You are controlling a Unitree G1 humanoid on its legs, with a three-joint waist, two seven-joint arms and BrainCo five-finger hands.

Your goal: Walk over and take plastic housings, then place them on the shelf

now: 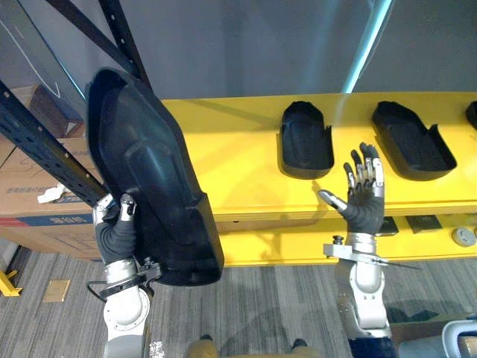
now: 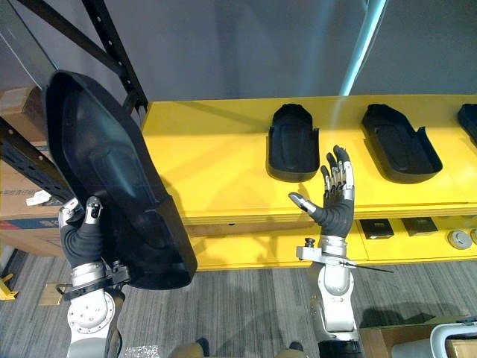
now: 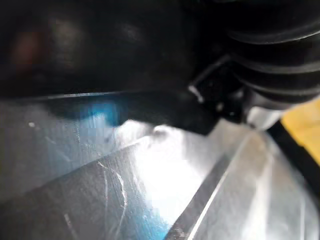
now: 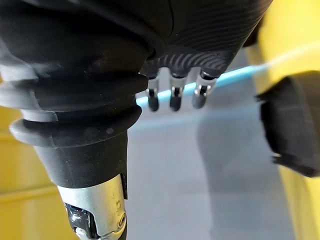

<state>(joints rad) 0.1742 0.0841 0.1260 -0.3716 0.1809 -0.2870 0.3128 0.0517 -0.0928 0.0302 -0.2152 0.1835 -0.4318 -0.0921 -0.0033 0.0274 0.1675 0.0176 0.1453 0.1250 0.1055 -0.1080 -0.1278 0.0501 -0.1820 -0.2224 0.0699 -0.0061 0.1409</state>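
Plastic housing (image 1: 149, 171) gripped in left hand (image 1: 115, 235) by yellow shelf (image 1: 231, 156), grey wall (image 1: 246, 45) behind

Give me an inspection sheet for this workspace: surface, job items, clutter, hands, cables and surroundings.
Surface: yellow shelf, carrying housings toward its right.
Job's things: held housing, black, tilted in front of the shelf's left end; middle housing and right housing lying on the shelf, apart; edge housing cut off by the view's border.
Clutter: dark square parts and two round parts on the lower level.
Hands: left hand curled round the held housing's edge; right hand open, fingers straight, raised before the shelf, holding nothing.
Cables: black cable looped beside the left wrist; thin wire sticking out from the right wrist.
Surroundings: dark rack and cardboard boxes at left; grey carpet.
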